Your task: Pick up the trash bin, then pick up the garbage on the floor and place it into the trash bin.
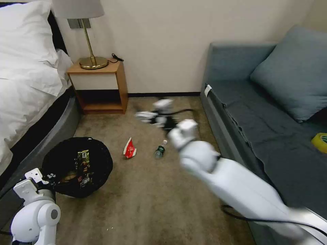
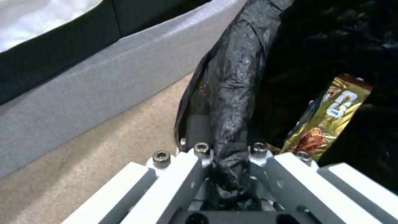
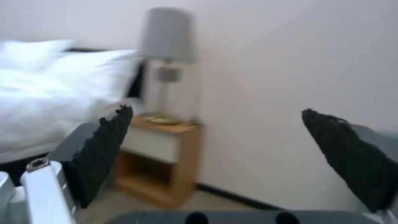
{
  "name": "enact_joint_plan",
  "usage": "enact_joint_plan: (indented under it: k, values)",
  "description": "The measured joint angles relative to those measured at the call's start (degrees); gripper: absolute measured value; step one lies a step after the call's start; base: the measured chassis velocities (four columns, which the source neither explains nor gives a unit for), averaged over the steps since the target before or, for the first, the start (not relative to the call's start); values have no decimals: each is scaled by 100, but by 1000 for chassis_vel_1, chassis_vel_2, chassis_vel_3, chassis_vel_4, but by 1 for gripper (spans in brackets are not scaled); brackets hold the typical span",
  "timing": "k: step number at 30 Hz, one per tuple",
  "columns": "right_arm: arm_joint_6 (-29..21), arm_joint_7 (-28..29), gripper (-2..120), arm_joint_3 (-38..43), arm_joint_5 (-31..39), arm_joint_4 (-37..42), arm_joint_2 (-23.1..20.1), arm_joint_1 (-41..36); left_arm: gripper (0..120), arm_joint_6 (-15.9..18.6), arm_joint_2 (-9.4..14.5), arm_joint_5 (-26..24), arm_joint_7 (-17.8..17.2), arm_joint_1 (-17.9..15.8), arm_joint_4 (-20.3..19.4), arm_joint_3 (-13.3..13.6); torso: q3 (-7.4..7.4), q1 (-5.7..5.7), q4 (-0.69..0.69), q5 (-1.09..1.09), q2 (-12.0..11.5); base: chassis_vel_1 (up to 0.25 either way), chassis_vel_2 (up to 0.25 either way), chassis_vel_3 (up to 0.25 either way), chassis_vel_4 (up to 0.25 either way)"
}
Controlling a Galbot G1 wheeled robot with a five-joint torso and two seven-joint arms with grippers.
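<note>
Left gripper (image 2: 227,174): white finger links and bolt heads at the near edge of the view, closed on a fold of black plastic.
Trash bin (image 2: 198,124): its dark inside shows just behind the gripper, under the liner.
Black bag (image 2: 232,93): crinkled and glossy, draped over the bin's rim, with one bunched strip running down into the gripper.
Candy wrapper (image 2: 331,115): brown-gold, lying inside the bin against the dark liner, tilted, with a white and blue logo near its far end.
Bed base (image 2: 104,84): grey padded band beside the bin, dark panel above it.
Carpet (image 2: 83,161): tan, between bed base and bin.
</note>
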Motion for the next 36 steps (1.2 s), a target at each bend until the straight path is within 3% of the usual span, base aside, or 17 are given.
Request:
enact_joint_plan:
  k: [1, 4, 5, 8, 15, 20, 36]
  values:
    - [0, 0, 100, 0, 0, 0, 0, 0, 2, 0, 0, 0, 0, 0, 0, 0, 0, 0, 0, 0, 0, 0, 0, 0, 0]
    - [-258, 322, 100, 971, -460, 802, 61, -1201, 2, -20, 9, -1, 27, -1, 0, -47, 0, 0, 0, 0, 0, 0, 0, 0, 0]
    - [-258, 322, 100, 971, -460, 802, 61, -1201, 2, -20, 9, -1, 27, -1, 0, -47, 0, 0, 0, 0, 0, 0, 0, 0, 0]
    - [-439, 455, 100, 1514, -877, 1398, 337, -2173, 2, -27, 27, 0, 40, 0, -5, -56, 0, 0, 1, -2, 0, 0, 0, 0, 0]
    - [-281, 327, 100, 1538, -1992, 1717, 1018, -3504, 2, -37, 21, -4, 57, 6, -56, -100, 0, 0, 1, -3, 0, 0, 0, 0, 0]
    - [-67, 227, 100, 1389, -2333, 1611, 1297, -3844, 2, -49, -8, -10, 76, 9, -74, -135, 0, 0, 2, -4, 0, 0, 0, 0, 0]
    - [164, 122, 100, 1172, -2486, 1442, 1478, -3964, 2, -54, -45, -46, 81, 16, -147, -214, 1, -1, 2, -4, 0, -41, 36, 43, -41]
